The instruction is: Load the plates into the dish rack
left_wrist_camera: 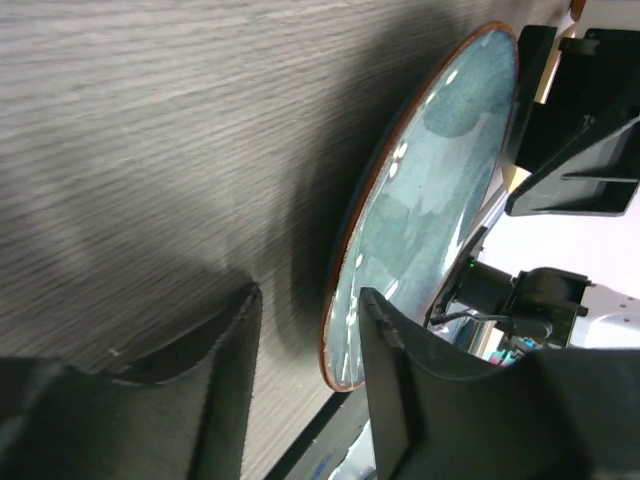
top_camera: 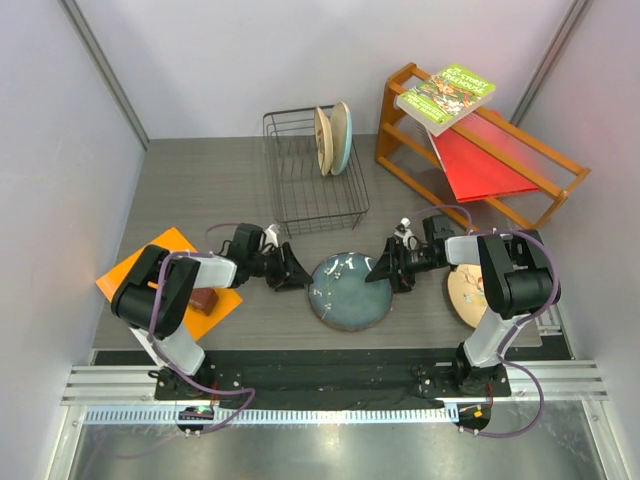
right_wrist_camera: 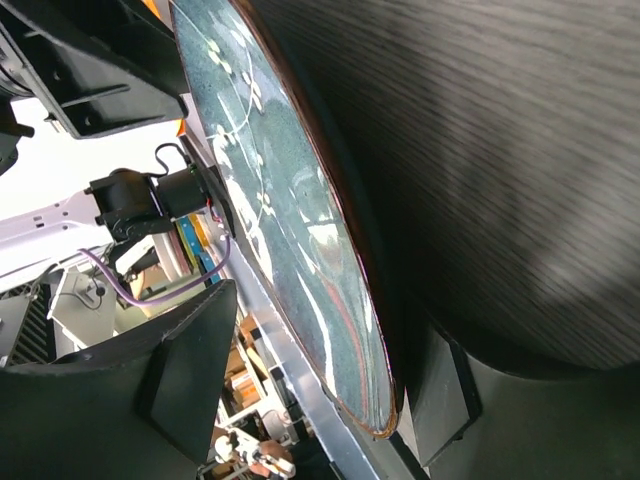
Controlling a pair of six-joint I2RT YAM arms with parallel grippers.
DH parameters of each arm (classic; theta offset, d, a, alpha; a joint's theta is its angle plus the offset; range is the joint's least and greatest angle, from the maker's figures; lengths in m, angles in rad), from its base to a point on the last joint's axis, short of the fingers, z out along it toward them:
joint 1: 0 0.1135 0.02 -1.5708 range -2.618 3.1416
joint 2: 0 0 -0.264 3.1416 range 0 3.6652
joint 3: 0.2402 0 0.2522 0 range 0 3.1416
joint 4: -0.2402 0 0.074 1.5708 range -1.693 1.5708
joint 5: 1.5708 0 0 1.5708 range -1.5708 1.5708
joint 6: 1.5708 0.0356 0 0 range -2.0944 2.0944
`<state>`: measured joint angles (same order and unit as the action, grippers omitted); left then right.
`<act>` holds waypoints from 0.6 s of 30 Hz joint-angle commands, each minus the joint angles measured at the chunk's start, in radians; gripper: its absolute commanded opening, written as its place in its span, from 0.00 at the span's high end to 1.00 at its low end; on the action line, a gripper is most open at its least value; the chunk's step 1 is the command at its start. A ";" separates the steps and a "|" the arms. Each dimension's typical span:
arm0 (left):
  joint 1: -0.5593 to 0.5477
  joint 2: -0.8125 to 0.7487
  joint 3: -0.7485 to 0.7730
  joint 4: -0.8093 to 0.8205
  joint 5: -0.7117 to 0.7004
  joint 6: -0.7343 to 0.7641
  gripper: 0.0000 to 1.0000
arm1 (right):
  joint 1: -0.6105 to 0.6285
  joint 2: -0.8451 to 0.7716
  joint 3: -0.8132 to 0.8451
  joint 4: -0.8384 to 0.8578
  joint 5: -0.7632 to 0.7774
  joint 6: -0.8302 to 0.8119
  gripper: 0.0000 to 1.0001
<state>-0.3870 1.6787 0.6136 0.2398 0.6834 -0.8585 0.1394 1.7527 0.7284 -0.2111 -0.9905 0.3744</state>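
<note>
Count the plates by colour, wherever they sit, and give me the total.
Tan plates: 2
Cream and light-blue plate: 1
Dark blue plate: 1
Total: 4

The blue-grey plate lies before me on the counter; a cream-blue plate and a tan plate stand upright in the dish rack; a second tan plate lies at my right.

Bright even overhead light; glare on blue-grey plate; wrist foregrounds blurred.
</note>
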 commanded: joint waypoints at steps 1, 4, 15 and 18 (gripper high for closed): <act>-0.009 -0.036 0.028 -0.043 0.007 0.012 0.53 | 0.009 0.034 -0.026 0.016 0.151 -0.062 0.30; -0.009 -0.072 0.009 -0.048 0.004 0.016 0.53 | 0.009 0.025 -0.029 0.016 0.148 -0.066 0.32; -0.070 0.048 0.044 0.044 0.073 0.015 0.79 | 0.074 0.094 -0.030 0.122 0.098 -0.008 0.36; -0.070 0.072 0.061 0.050 0.071 0.012 0.85 | 0.095 0.114 -0.023 0.148 0.084 0.012 0.37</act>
<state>-0.4458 1.7298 0.6270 0.2356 0.7101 -0.8490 0.1864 1.8038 0.7238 -0.1223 -1.0458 0.3965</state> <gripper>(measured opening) 0.174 0.629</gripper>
